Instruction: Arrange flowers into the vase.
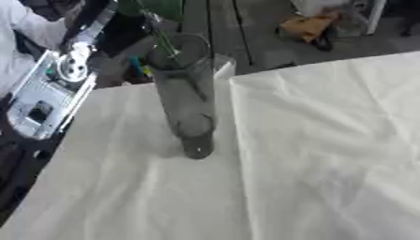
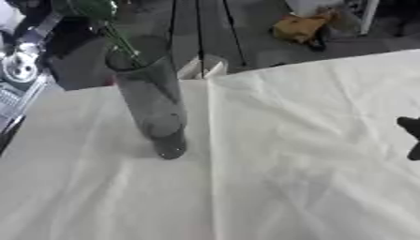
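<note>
Vase [image 1: 187, 98] upright on white cloth [image 1: 328, 154], green stem [image 1: 164, 42] inside.

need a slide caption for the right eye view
Tall clear vase holding one green stem on a white tablecloth.

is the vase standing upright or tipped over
Upright: the vase stands on its base on the white cloth, with a green stem rising from its mouth.

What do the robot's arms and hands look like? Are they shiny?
The left arm is a silvery, boxy metal piece with a round disc joint and dark openings, at the left edge. Of the right hand only a small black shape shows at the right edge. I cannot make out any cables or markings.
</note>
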